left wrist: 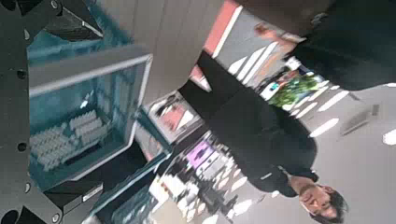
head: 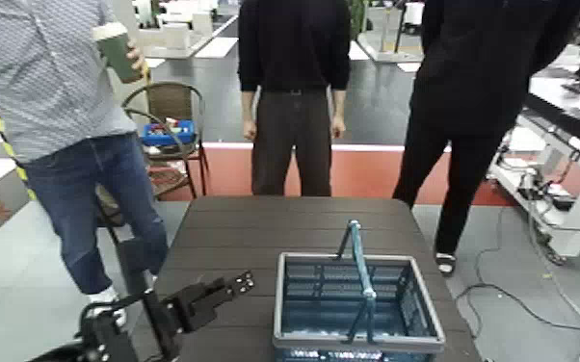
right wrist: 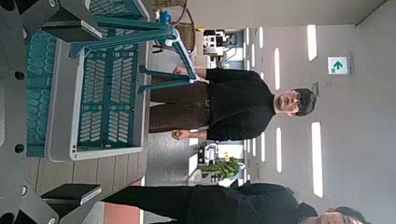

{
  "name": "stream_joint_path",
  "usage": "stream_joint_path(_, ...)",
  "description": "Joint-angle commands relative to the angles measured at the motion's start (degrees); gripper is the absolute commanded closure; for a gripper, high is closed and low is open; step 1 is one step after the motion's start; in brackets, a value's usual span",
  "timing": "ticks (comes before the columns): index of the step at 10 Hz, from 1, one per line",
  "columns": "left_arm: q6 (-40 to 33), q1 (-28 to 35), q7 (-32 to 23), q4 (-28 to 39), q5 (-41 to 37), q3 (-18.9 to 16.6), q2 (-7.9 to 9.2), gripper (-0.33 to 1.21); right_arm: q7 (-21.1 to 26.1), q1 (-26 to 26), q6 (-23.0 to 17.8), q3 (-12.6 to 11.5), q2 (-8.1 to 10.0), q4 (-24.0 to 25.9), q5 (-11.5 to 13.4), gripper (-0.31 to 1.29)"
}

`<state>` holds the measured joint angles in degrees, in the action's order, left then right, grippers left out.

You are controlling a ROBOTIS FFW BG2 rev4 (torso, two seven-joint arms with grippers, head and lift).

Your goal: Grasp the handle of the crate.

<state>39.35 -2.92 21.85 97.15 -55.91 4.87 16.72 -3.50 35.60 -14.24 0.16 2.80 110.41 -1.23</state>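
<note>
Nearest to the head camera stands the crate (head: 303,342), blue plastic with a thick grey rim, upright on the dark table (head: 217,231). Its handle (head: 362,270) is raised above the opening and reaches from the far side to the near side.

The handle looks thin and rather stiff; with nothing to be seen inside, the crate should be light. The smooth bar may slip, and because it probably turns on its side joints, a push from one side could make it fold down. The best place to take hold seems the light middle section – near its centre, so that the crate hangs level. It does not look fragile, but a badly centred grip could tilt it.

The left gripper (head: 241,284) is over the table on the crate's left side, apart from it. It is released, its fingers spread and nothing between them. The right gripper (right wrist: 84,110) is outside the head view; the right wrist view shows it also spread and empty, with the crate beyond it.

The crate's near side is cut off by the lower edge of the head view, and the joints of the handle are hard to make out. How far the right gripper is from the handle – this cannot be told. Three people (head: 294,58) stand behind the table.
</note>
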Motion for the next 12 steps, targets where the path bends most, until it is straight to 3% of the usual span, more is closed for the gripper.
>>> stream_joint_path(1,4.24,-7.28,0.65,-6.09,-5.88,4.18,0.33,0.16,-0.01,-0.44,0.00,0.28,0.01,-0.20,0.00,0.15)
stream_joint_path(3,6.97,-12.64,1.00,-11.02,-9.48,8.49,0.77,0.16,-0.10,-0.79,0.00,0.72,0.01,-0.46,0.00,0.15)
stream_joint_path(6,8.46,-19.14,1.97,-17.96,-12.38,14.64,-0.19,0.16,-0.19,-1.23,-0.09,1.16,0.01,-0.81,0.00,0.15)
stream_joint_path(9,5.91,-25.56,3.81,-25.87,-14.23,21.05,-2.83,0.16,-0.19,-1.58,0.00,1.42,0.01,-0.81,0.00,0.15)
stream_joint_path(12,3.37,-29.95,4.08,-31.93,-18.27,26.59,-4.41,0.16,-0.36,-2.02,0.26,1.77,0.19,-1.08,-0.09,0.15)
